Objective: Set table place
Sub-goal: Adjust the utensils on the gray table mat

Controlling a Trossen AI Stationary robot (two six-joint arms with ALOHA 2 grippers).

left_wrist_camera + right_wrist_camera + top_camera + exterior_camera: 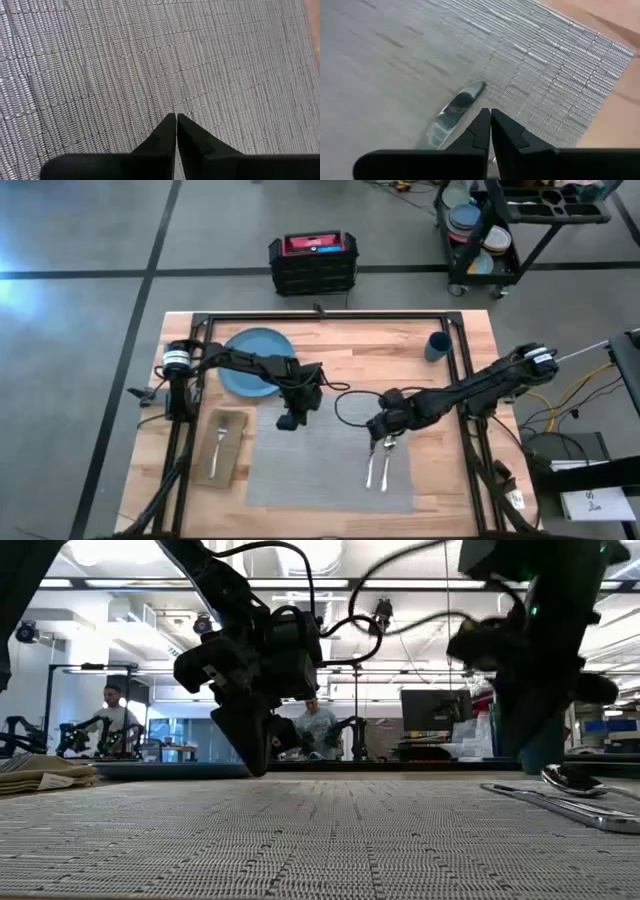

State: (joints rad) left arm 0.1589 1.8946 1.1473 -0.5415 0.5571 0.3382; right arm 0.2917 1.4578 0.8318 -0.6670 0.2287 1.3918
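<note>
Placemat (320,465) is laid at table centre; knife (369,470) and spoon (386,470) lie on its right part, fork (220,442) on napkin (222,445) to its left, plate (255,360) and cup (437,346) off the mat. Left gripper (291,418) is pinched shut, empty, over the mat's upper-left; right gripper (384,432) is closed, empty, above the spoon. Risk: cutlery gets nudged askew by closed tips. Spoon bowl is partly hidden.

Left gripper (176,116) fingers pressed together, nothing between; right gripper (490,111) likewise, both arms reaching inward, tips down.
</note>
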